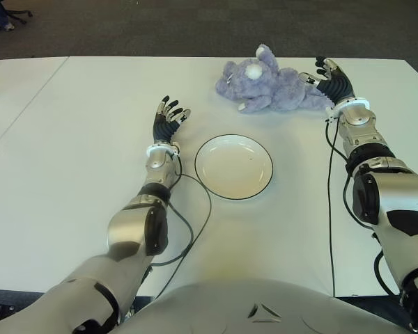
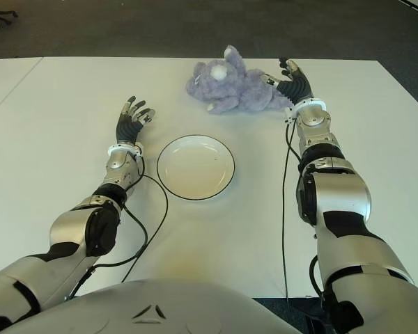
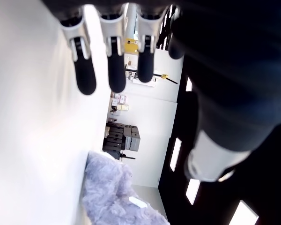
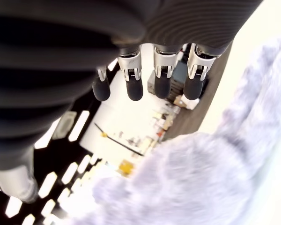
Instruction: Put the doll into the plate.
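**Doll Lay by the Far Edge, Plate Sat Bare**

The white table [image 1: 70,174] was big. A purple doll [image 1: 268,87] lay on its side near the far edge. The white plate [image 1: 233,167] sat in the middle, with nothing in it. The right hand [image 1: 331,82] was right beside the doll, fingers spread, holding nothing. The left hand [image 1: 168,120] was left of the plate, fingers open too.

Silver-grey shelled arms with black joints; each robot hand, left [image 1: 168,118] and right [image 1: 332,80], has black ribbed fingers, white wrist cuffs and black cables.
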`<action>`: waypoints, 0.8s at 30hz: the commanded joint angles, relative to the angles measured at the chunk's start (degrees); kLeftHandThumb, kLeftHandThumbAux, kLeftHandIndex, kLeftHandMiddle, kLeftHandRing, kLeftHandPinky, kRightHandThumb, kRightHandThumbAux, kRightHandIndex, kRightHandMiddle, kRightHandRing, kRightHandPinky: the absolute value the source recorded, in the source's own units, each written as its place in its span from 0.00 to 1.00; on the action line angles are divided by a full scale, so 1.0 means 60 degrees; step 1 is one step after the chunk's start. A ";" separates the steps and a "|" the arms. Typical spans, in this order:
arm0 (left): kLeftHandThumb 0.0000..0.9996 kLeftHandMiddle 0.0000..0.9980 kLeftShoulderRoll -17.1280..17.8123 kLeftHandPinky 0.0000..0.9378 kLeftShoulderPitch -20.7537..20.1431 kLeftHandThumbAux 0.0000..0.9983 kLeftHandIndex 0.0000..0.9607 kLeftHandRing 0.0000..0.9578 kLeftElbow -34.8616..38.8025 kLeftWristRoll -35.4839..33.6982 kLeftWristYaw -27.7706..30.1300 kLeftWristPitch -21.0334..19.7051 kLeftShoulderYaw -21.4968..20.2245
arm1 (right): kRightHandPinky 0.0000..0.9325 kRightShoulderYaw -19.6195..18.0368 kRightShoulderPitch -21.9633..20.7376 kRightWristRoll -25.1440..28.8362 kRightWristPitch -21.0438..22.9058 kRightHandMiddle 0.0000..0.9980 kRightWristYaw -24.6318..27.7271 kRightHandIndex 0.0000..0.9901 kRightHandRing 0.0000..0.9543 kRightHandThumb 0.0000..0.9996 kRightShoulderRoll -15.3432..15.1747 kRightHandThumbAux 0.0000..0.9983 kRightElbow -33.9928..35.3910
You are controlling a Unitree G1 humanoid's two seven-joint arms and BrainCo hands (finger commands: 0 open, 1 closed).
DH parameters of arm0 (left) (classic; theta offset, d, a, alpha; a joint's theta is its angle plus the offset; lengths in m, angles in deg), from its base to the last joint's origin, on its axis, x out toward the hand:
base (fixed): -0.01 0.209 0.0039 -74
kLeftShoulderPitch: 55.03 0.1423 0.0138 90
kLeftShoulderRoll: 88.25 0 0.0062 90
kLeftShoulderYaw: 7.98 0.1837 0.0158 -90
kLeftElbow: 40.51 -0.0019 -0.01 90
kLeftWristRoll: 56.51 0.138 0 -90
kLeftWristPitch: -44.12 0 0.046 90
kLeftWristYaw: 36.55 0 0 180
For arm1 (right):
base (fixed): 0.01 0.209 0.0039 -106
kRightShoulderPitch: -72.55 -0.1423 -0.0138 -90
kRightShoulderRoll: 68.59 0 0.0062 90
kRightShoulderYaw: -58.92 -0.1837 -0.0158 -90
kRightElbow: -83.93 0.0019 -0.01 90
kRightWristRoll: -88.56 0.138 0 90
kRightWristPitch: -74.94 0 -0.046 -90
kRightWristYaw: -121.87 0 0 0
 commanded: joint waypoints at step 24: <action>0.06 0.16 -0.0431 0.26 0.1493 0.80 0.07 0.21 -0.1174 -0.0101 -0.0169 -0.1440 -0.0289 | 0.00 0.5603 0.0471 -0.5468 0.0767 0.00 -0.0754 0.00 0.00 0.26 -0.1359 0.41 -0.0719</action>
